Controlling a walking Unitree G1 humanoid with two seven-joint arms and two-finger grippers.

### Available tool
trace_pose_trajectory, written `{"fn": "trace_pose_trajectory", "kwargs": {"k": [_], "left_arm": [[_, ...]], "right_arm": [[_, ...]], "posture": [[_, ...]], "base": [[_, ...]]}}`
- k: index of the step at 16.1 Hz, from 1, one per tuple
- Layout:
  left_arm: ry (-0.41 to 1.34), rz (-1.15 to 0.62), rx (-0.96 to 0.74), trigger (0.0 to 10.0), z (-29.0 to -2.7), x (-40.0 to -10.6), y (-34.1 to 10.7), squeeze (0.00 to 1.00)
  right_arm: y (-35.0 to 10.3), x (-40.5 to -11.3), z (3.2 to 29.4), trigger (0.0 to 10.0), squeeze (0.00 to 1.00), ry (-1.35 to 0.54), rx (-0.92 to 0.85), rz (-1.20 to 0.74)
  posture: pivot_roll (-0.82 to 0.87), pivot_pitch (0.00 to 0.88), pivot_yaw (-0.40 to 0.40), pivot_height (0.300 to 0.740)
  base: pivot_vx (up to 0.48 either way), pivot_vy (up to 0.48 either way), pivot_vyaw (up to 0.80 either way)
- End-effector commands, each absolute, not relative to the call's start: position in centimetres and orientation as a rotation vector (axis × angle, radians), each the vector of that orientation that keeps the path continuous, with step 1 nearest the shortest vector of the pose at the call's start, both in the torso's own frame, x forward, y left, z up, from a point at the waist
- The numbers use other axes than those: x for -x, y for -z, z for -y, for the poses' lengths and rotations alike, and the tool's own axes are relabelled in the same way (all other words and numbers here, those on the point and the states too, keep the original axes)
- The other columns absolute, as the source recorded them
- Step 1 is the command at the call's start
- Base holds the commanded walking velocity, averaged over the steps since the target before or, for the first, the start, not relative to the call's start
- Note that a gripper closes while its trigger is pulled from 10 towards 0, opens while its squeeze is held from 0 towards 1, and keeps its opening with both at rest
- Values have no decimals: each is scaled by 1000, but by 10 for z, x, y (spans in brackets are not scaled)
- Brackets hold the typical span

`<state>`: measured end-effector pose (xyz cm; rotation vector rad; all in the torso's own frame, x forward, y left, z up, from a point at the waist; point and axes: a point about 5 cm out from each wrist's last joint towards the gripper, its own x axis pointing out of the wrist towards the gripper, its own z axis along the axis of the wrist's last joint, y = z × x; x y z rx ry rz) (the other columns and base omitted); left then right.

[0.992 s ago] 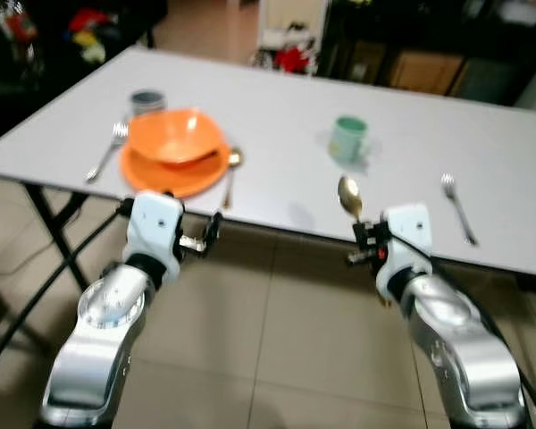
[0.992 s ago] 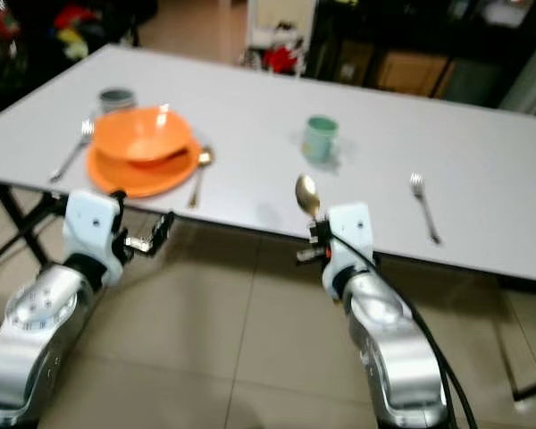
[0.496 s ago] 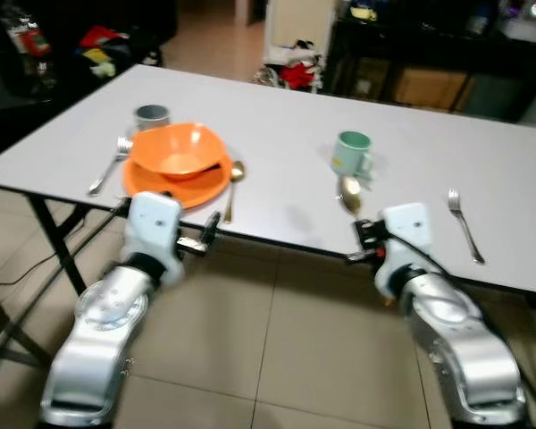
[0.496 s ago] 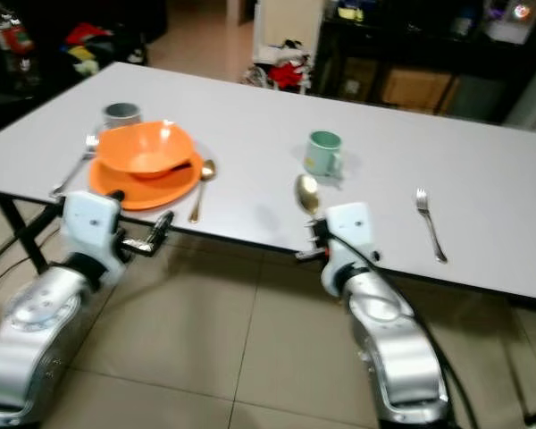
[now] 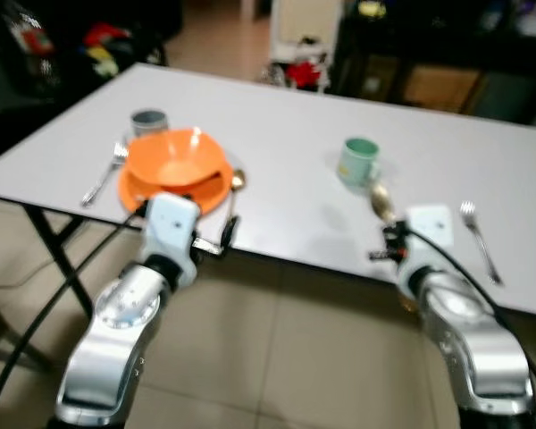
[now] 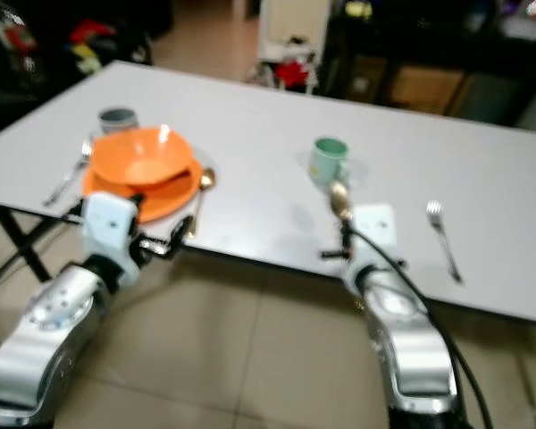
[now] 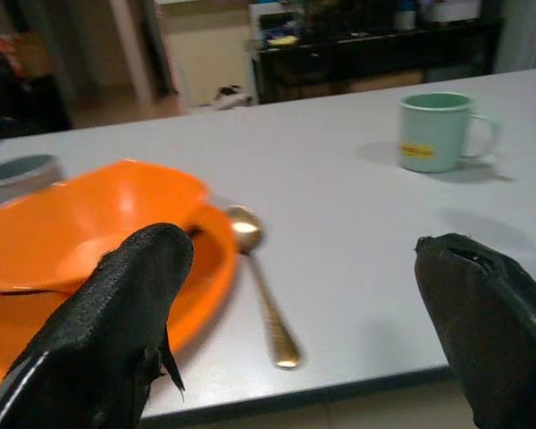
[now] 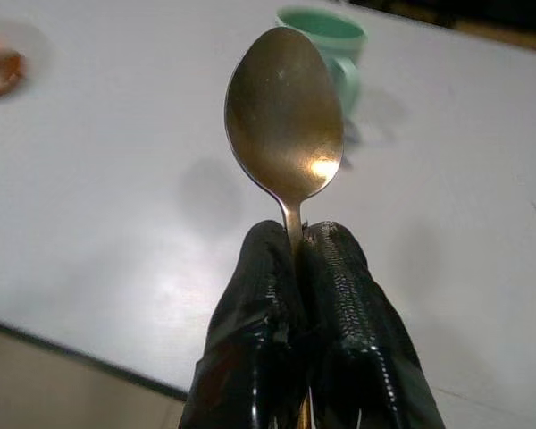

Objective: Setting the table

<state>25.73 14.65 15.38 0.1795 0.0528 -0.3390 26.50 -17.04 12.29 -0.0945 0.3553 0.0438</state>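
Note:
My right gripper (image 8: 295,259) is shut on a brass spoon (image 8: 284,116), bowl upward, held at the near edge of the grey table (image 5: 277,134), just in front of a green mug (image 5: 358,162). A silver fork (image 5: 478,237) lies to the right of that gripper. On the left stands an orange bowl (image 5: 177,161) on an orange plate (image 7: 205,277), with a second brass spoon (image 7: 261,290) at its right, a fork (image 5: 105,174) at its left and a small grey cup (image 5: 148,121) behind. My left gripper (image 7: 295,322) is open at the table's near edge, by the plate.
A black table leg (image 5: 58,259) and cables run below the table's left corner. Dark shelves and cluttered furniture (image 5: 429,45) stand behind the table. Tiled floor (image 5: 277,357) lies under my arms.
The camera has shifted. My right gripper with the spoon has moved right, toward the fork, and sits closer to the mug. The left gripper has come nearer the plate.

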Motion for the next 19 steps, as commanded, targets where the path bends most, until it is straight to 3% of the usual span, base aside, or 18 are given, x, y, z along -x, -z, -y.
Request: {"fn": "trace_pose_trajectory", "kwargs": {"k": [1,10,13,19], "left_arm": [[325,-39,-196,10000,-153,-260,-158,51],[454,-52,-232,10000,-147,-263,-159,47],[544,-60,-237,10000,-144,-260,-159,39],[830,-77,-228,10000,-130,-253,-164,24]], "right_arm": [[-127,-274,162,10000,0,-62,96,-352],[-106,-321,163,10000,0,38,63,-512],[-101,-329,160,10000,0,61,63,-540],[-92,-336,163,10000,0,139,20,-589]], "posture": [[111,0,-36,740],[124,0,-24,740],[133,0,-31,740],[127,0,-20,740]], "base": [[307,0,0],[307,0,0],[306,0,0],[0,0,0]]}}
